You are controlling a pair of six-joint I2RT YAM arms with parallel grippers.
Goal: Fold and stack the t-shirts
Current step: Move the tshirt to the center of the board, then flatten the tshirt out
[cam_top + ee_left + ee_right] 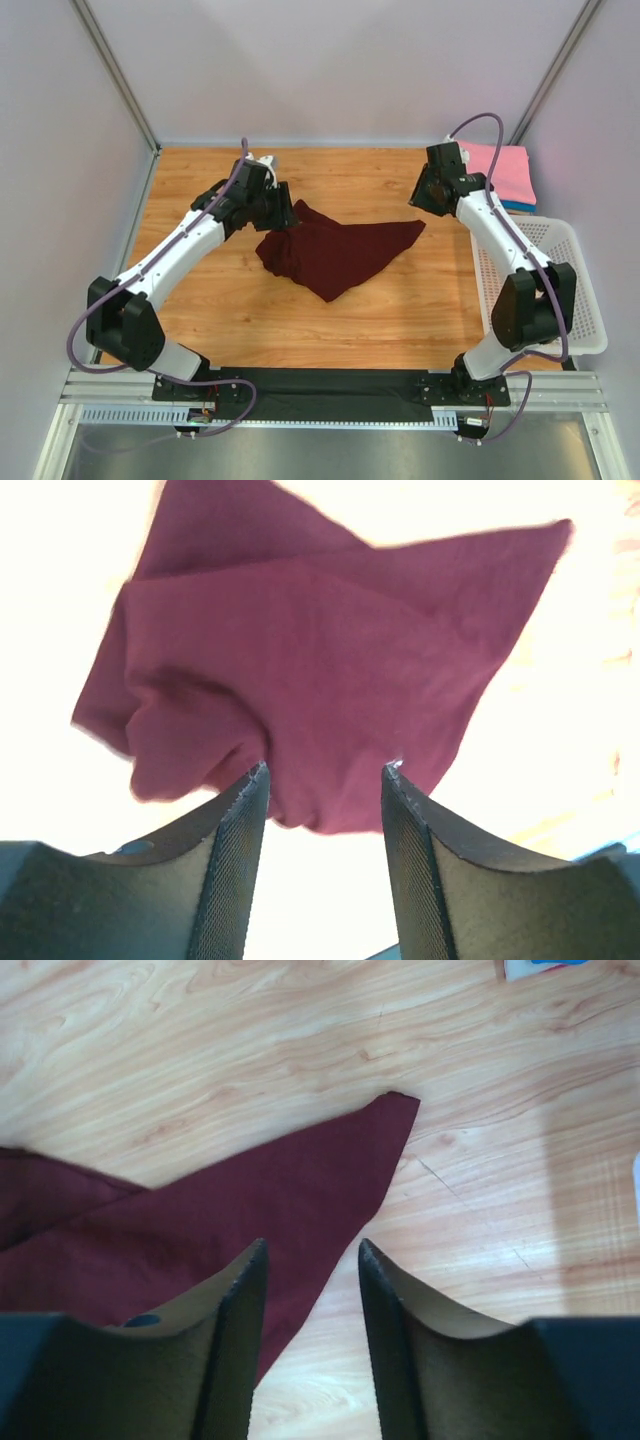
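Maroon t-shirt (338,250): soft matte knit, crumpled into an irregular wedge at mid wooden table (400,310). Long axis runs left to right, with a pointed corner toward the right gripper (312,1245), just ahead of its fingers. The bunched left end lies just beyond the left gripper (325,770). Both pairs of fingers are spread, clasping nothing.

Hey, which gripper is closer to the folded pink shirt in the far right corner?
Right. The right gripper hovers close beside the folded pink shirt; the left gripper is across the table, at the maroon t-shirt's other side.
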